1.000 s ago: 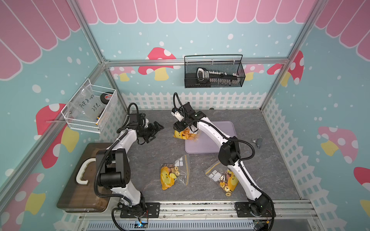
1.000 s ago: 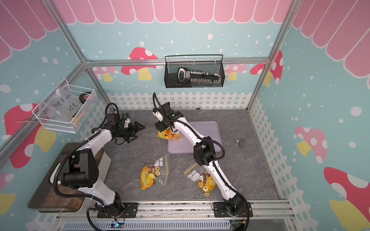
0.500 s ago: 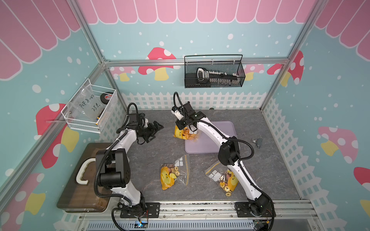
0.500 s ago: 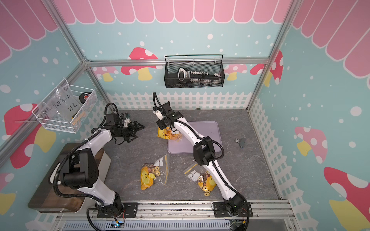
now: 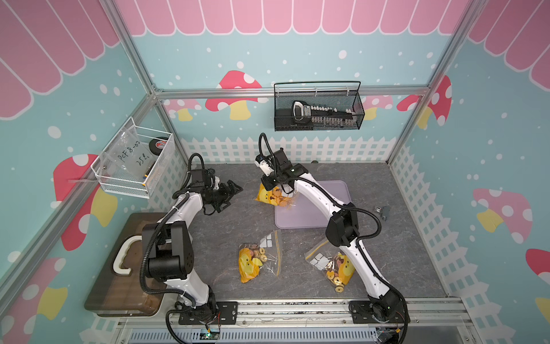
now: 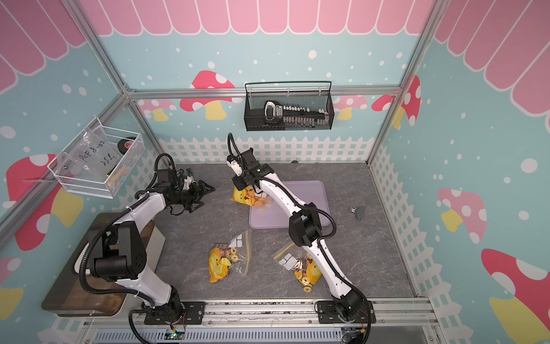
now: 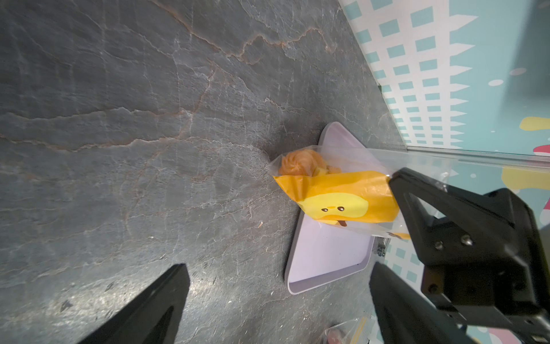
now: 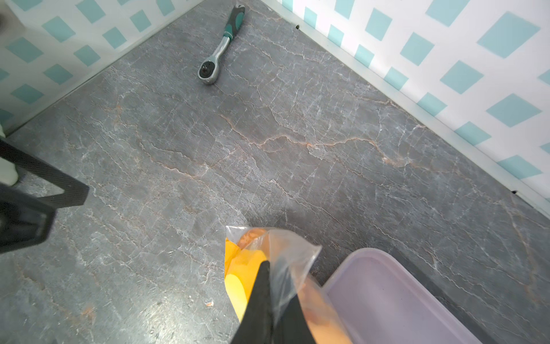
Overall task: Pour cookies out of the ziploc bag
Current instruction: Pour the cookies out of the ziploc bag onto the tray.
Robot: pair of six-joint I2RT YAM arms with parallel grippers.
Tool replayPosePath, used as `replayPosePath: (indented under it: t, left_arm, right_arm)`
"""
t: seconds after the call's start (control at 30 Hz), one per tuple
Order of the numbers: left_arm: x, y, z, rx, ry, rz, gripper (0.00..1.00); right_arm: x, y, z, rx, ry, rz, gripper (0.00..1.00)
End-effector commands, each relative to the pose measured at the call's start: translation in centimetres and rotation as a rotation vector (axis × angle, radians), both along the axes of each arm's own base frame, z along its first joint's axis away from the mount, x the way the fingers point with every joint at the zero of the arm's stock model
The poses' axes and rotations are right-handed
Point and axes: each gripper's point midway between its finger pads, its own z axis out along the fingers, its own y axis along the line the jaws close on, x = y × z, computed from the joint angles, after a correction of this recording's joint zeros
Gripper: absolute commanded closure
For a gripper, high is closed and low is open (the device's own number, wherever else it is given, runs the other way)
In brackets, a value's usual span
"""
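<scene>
The right gripper [image 8: 265, 277] was closed on a corner of the ziploc bag [image 5: 272, 197], which was held at the far left corner of the lilac tray [image 5: 327, 208], with the cookies [image 5: 279, 200] still inside. The left gripper [image 5: 233, 195] was seen wide open and apart, on the bag's left; the right arm was nearer.

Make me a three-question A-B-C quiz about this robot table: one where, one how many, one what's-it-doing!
1. How many cookie bags are there? A two; B five; C three.
2. Where is the wrench? A on the table; B in a bag; C on the wall.
3. The right end effector is: A open, empty; B shut on a bag; C shut on the wrench.
Answers: C, one held, two lying on the table; A, it lies flat near the fence; B, it pinches a bag's clear plastic.
</scene>
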Motion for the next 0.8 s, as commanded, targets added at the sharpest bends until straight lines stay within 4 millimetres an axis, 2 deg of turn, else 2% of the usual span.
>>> replayPosePath:
  t: [0.0, 0.4, 0.6, 0.67, 0.77]
  left_arm:
    - [0.0, 0.2, -0.3, -0.014, 0.002, 0.006, 0.01]
    - [0.1, -0.4, -0.7, -0.042, -0.001, -0.005, 0.01]
    - [0.0, -1.0, -1.0, -0.031, 0.0, -0.023, 0.03]
    - [-0.1, -1.1, -1.0, -0.023, -0.002, -0.025, 0.03]
    - [-0.1, -1.1, -1.2, -0.019, 0.001, -0.025, 0.03]
  right_arm:
    - [-0.2, -0.1, 7.3, 0.105, -0.111, 0.011, 1.0]
    - [-0.6, -3.1, 8.4, 0.164, -0.135, -0.045, 1.0]
    - [0.6, -4.8, 7.1, 0.208, -0.099, -0.07, 1.0]
    - [0.7, -4.9, 7.8, 0.22, -0.111, -0.07, 1.0]
    - [0.7, -5.3, 10.0, 0.235, -0.151, -0.083, 1.0]
